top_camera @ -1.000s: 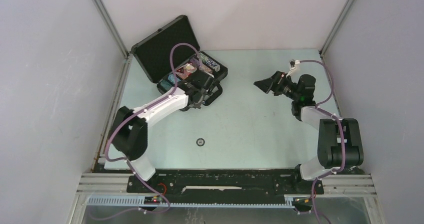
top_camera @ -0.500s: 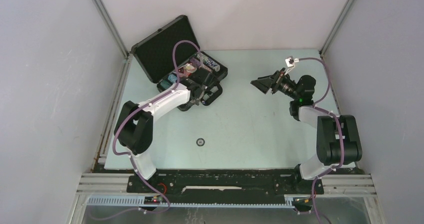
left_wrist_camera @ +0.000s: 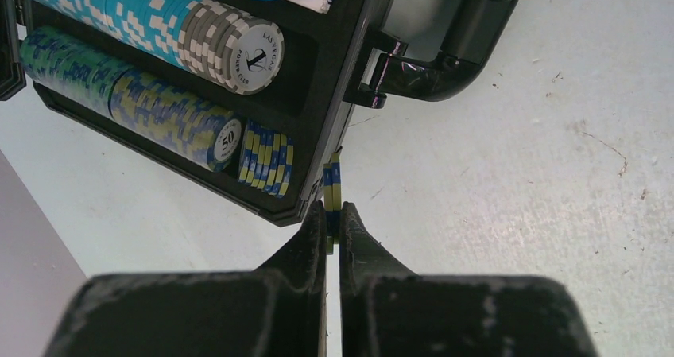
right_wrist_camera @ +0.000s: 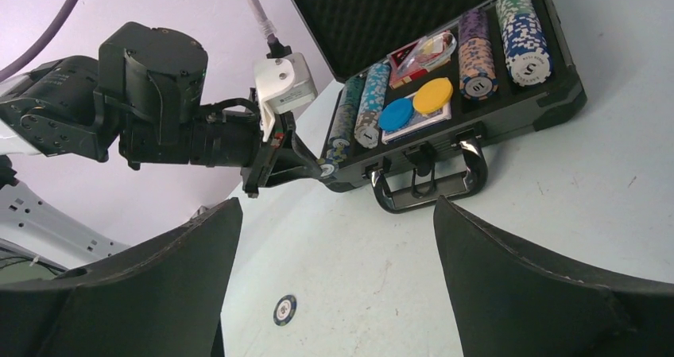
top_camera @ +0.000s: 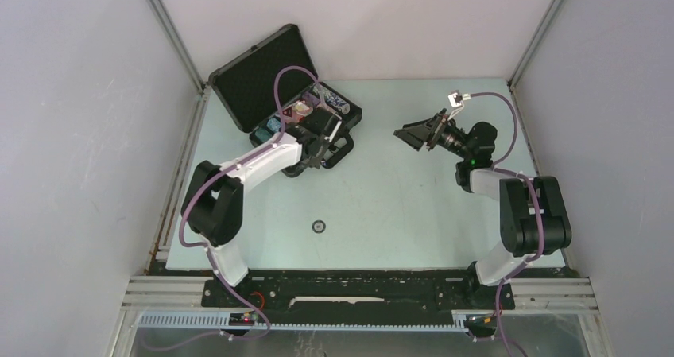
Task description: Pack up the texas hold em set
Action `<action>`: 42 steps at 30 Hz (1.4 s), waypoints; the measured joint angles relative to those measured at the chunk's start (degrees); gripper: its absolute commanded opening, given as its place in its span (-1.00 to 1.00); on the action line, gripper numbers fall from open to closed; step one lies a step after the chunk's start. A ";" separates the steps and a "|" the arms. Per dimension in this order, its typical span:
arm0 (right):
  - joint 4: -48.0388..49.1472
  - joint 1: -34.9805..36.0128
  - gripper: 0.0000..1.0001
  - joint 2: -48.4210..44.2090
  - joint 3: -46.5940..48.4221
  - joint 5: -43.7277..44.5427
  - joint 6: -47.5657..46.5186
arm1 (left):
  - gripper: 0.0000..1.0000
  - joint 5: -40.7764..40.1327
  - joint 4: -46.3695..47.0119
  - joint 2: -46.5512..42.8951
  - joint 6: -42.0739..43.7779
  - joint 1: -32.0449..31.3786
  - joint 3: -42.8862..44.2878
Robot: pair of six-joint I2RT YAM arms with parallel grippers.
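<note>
Left wrist view: left hand (left_wrist_camera: pixel 334 218) pinching two blue-and-yellow chips (left_wrist_camera: pixel 335 184) at the corner of the open case (left_wrist_camera: pixel 338 87).
The left arm reaches low over the table (left_wrist_camera: pixel 517 174), the case just ahead-left of its hand. The right hand (top_camera: pixel 415 134) hangs raised, spread wide, facing the case well ahead of it. Counted from there: four chip rows (right_wrist_camera: pixel 477 59), one blue disc (right_wrist_camera: pixel 395 114), one yellow disc (right_wrist_camera: pixel 432 95), one card deck (right_wrist_camera: pixel 425 121), one handle (right_wrist_camera: pixel 421 184); one loose chip (right_wrist_camera: pixel 284 309) lies on the table below that hand.
</note>
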 measured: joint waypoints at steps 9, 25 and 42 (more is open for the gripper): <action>3.52 0.02 0.99 1.79 0.00 -0.57 2.69 | -1.00 0.68 0.33 0.02 0.00 1.79 -0.02; 8.74 -0.17 0.99 4.11 0.00 -1.79 6.73 | -1.00 0.42 0.13 1.53 0.00 3.04 -0.02; 11.23 -0.46 0.99 4.81 0.00 -2.23 9.44 | -0.54 -3.85 -0.57 3.48 -0.07 4.76 0.00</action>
